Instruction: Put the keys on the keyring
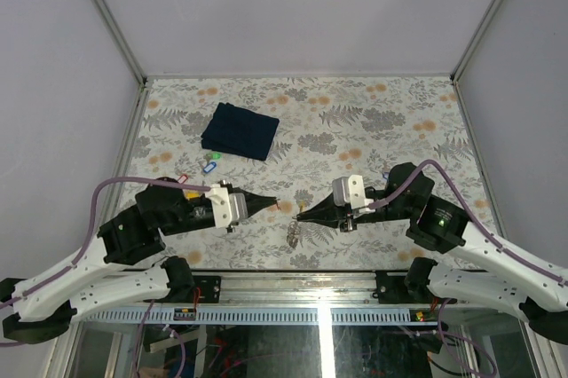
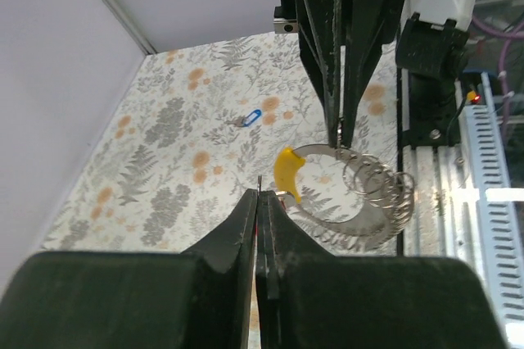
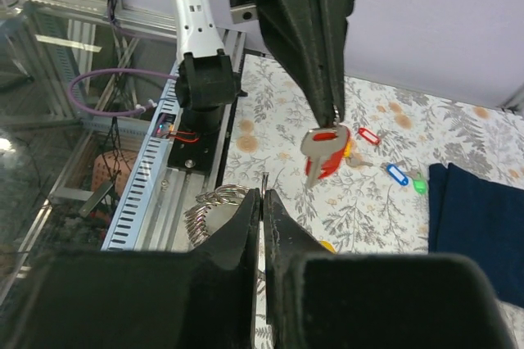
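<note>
Nearer the arms than the dark blue cloth [image 1: 240, 129], the right gripper [image 1: 301, 216] pinches the keyring [image 2: 340, 222] and the left gripper [image 1: 272, 203] pinches a red-tagged key [image 3: 323, 152]. Threading should go slowly, with the key's hole aligned to the ring's opening.

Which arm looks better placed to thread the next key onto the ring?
Probably the left: the left gripper is shut on a red-tagged key, close to the keyring that the right gripper holds aloft. The right only needs to hold steady.
</note>
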`<action>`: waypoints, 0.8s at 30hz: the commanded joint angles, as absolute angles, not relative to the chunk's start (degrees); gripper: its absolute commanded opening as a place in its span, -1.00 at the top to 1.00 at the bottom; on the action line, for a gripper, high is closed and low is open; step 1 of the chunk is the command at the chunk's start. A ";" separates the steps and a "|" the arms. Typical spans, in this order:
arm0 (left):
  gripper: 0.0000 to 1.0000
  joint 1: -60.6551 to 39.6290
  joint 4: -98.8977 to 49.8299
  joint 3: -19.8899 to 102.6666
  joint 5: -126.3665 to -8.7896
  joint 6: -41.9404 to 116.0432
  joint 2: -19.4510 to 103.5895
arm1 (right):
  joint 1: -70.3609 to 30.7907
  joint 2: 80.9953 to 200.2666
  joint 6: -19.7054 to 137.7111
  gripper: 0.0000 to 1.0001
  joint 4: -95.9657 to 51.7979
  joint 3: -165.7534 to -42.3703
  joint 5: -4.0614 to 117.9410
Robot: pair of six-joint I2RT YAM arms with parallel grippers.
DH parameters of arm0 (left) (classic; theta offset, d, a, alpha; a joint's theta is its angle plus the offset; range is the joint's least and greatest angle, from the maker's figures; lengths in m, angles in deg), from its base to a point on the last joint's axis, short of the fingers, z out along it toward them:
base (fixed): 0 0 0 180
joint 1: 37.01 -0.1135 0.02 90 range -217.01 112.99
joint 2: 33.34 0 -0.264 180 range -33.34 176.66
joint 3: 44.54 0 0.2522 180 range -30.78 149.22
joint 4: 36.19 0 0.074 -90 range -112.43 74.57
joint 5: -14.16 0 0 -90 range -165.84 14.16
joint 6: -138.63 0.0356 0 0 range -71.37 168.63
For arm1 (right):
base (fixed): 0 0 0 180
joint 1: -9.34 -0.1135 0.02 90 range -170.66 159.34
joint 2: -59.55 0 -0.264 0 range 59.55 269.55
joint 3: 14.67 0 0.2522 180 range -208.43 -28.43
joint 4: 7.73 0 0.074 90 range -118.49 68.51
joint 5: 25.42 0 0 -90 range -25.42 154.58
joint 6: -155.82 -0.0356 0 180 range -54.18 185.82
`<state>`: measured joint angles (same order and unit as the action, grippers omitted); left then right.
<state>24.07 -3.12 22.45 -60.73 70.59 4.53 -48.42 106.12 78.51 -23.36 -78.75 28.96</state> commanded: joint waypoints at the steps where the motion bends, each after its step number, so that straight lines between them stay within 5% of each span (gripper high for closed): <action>1: 1.00 23.82 -3.26 23.37 -60.38 82.09 4.69 | -48.67 106.74 78.68 0.98 -20.24 -81.61 23.57; 11: 1.00 23.85 -10.14 19.73 -68.71 90.21 6.36 | -46.81 114.10 78.43 1.00 -29.75 -89.03 21.78; 17: 1.00 23.87 -12.76 16.22 -66.99 90.94 5.23 | -35.34 115.90 67.15 1.00 -18.93 -85.50 4.13; 24: 1.00 23.89 -17.35 11.72 -64.15 99.00 1.66 | -34.85 117.52 75.29 1.00 -27.11 -87.64 3.58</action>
